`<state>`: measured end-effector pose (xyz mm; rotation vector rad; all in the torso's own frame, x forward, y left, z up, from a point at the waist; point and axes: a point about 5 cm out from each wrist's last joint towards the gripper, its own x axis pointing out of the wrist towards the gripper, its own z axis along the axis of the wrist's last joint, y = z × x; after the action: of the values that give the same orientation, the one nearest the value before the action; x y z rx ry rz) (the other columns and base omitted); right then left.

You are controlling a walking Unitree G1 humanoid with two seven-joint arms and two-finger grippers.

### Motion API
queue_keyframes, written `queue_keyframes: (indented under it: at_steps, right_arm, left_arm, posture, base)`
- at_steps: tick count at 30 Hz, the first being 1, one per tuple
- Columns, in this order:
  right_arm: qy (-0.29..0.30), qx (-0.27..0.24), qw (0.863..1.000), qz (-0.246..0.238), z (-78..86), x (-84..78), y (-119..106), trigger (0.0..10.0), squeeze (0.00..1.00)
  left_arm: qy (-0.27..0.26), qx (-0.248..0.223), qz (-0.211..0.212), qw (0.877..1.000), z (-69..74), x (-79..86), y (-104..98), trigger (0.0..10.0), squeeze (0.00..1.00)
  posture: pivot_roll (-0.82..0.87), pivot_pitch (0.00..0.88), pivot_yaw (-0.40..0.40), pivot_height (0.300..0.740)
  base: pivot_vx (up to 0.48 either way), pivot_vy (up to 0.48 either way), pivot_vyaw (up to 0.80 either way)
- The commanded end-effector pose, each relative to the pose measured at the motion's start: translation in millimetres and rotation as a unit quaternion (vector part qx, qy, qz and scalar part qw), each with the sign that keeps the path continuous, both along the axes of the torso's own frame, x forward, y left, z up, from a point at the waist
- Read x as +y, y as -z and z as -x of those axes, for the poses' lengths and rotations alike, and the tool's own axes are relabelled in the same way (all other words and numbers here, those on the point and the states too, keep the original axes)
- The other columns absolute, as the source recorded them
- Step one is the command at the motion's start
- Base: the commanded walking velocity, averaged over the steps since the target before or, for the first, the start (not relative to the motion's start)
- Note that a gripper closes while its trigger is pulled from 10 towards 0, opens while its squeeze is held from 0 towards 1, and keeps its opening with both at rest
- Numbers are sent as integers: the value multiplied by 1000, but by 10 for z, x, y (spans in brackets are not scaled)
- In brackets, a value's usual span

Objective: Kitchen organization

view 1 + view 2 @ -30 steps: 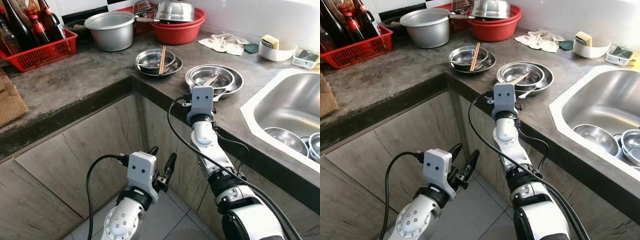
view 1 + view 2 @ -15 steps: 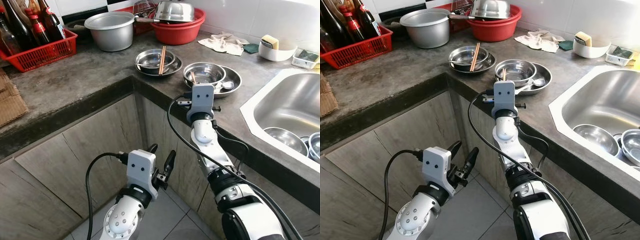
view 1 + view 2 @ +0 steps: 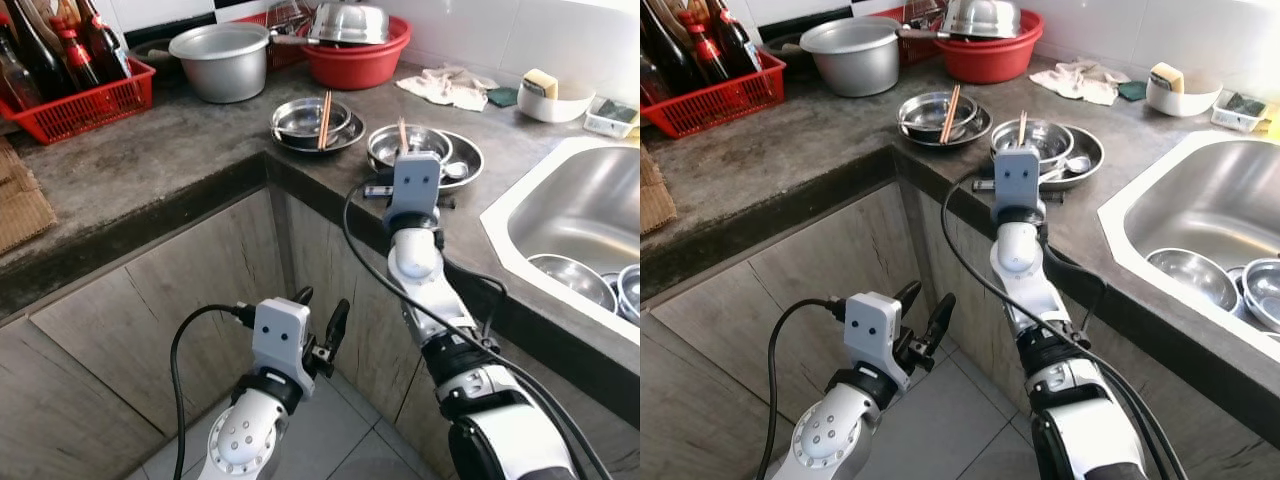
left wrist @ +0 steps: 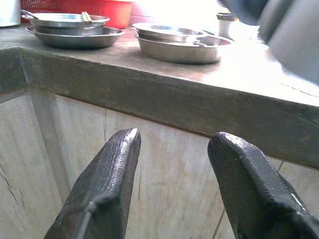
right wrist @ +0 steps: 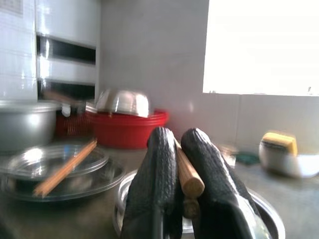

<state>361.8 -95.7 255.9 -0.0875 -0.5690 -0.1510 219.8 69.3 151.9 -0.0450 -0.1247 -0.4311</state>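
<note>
Both arms silver/grey w/ black joint rings. Left arm: rounded shell w/ small round holes, black cable looping into a boxy grey wrist block w/ 2 dark dots on its face. Left gripper: 2 long black fingers, textured pads, rounded tips. Right arm: same grey block up top, 2 dots, black cables down both sides. Right gripper: fat black fingers, same grainy finish.

Red basin sat beyond the right fingers, grey pot farther off to their left, white cloth and sponge bowl to their right, wooden cabinet doors faced the left fingers
</note>
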Motion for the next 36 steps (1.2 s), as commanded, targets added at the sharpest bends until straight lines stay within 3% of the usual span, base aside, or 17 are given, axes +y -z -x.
queue_keyframes:
  at_steps: [1, 4, 10, 13, 18, 25, 32, 36]
  right_arm:
    - [-2, -12, 1000, -1, 77, -10, -51, 0, 0]
    - [-22, -33, 999, 0, 292, -39, -68, 0, 0]
    - [-30, -26, 999, 3, 530, -107, 3, 0, 0]
    - [-20, 8, 1000, 2, 726, -212, 125, 0, 0]
    - [8, 40, 999, -1, 868, -353, 257, 0, 0]
    - [34, 58, 998, -4, 946, -433, 270, 0, 0]
    - [37, 73, 997, -3, 969, -455, 299, 0, 0]
    - [38, 82, 996, -4, 981, -453, 319, 0, 0]
  left_arm:
    - [-5, 3, -5, 1000, -9, 16, 27, 10000, 0]
    - [-10, 5, -3, 1000, -25, 33, 29, 10000, 0]
    - [-15, 5, -2, 1000, -50, 52, 28, 10000, 0]
    - [-16, 3, 1, 1000, -91, 52, 24, 10000, 0]
    - [-10, 0, 3, 1000, -113, 47, 14, 10000, 0]
    - [-1, -4, 2, 1000, -132, 29, 12, 10000, 0]
    - [2, -4, 2, 1000, -139, 27, 16, 10000, 0]
    - [3, -6, 4, 1000, -151, 37, 15, 10000, 0]
  posture:
    - [88, 93, -1, 740]
    - [82, 86, 0, 740]
    - [70, 79, 2, 740]
    - [54, 68, 13, 740]
    - [43, 59, 24, 740]
    - [39, 56, 24, 740]
    - [40, 53, 24, 740]
    - [41, 51, 25, 740]
  base:
    - [0, 0, 0]
    - [0, 0, 0]
    - [0, 0, 0]
    - [0, 0, -204]
    - [0, 191, -751]
    - [0, 479, -781]
    - [0, 0, -781]
    - [0, 423, -781]
